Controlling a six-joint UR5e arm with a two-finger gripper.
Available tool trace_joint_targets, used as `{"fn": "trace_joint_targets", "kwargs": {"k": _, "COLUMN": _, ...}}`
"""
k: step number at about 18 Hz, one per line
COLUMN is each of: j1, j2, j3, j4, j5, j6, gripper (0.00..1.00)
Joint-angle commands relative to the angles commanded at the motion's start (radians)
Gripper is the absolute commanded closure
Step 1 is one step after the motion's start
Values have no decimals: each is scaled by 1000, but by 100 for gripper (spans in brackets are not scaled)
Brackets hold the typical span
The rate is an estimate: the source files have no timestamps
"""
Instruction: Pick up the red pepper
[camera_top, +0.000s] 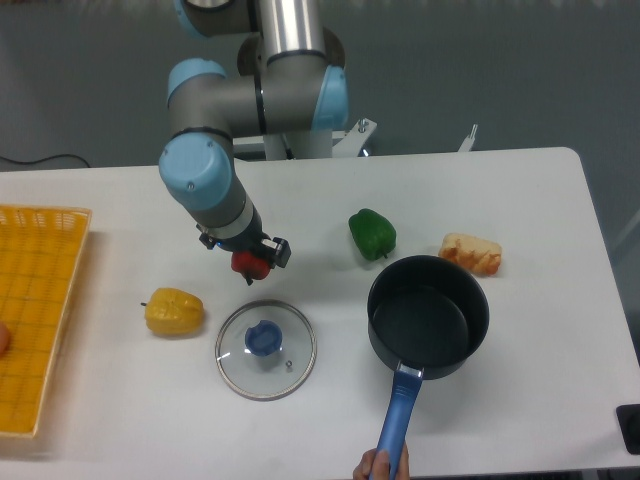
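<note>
1. White table (520, 190) fills most of the view, grey wall behind it.
2. UR5e arm (205, 175) – grey links, light blue joint caps – reaches down from the top centre toward the left-middle of the table.
3. Yellow basket (40, 300) sits at the left edge, cut off by the frame; something orange peeks in at its left side, too little to name.
4. Dark saucepan (428, 318) with a blue handle stands right of centre, handle pointing at the near edge. A human hand (381, 465) grips the handle end at the bottom of the view.
5. Glass lid (266, 349) with a blue knob lies flat in front of the gripper, left of the saucepan, apart from it.
6. Yellow pepper (174, 311) lies left of the lid.
7. Green pepper (372, 233) is behind the saucepan, just clear of its rim.
8. Pale orange bread-like piece (471, 253) lies right of the green pepper.
9. Gripper (252, 258) – fingers closed in around the red pepper (250, 264), which sits between them just behind the lid. Cannot tell if the pepper is touching the table or lifted off it.
</note>
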Motion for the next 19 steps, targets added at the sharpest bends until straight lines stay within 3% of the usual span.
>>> {"fn": "trace_joint_targets", "kwargs": {"k": 10, "j1": 18, "j2": 49, "j3": 6, "j4": -25, "j5": -29, "j6": 78, "gripper": 62}}
{"fn": "trace_joint_targets", "kwargs": {"k": 19, "j1": 21, "j2": 51, "j3": 3, "j4": -35, "j5": -38, "j6": 81, "gripper": 62}}
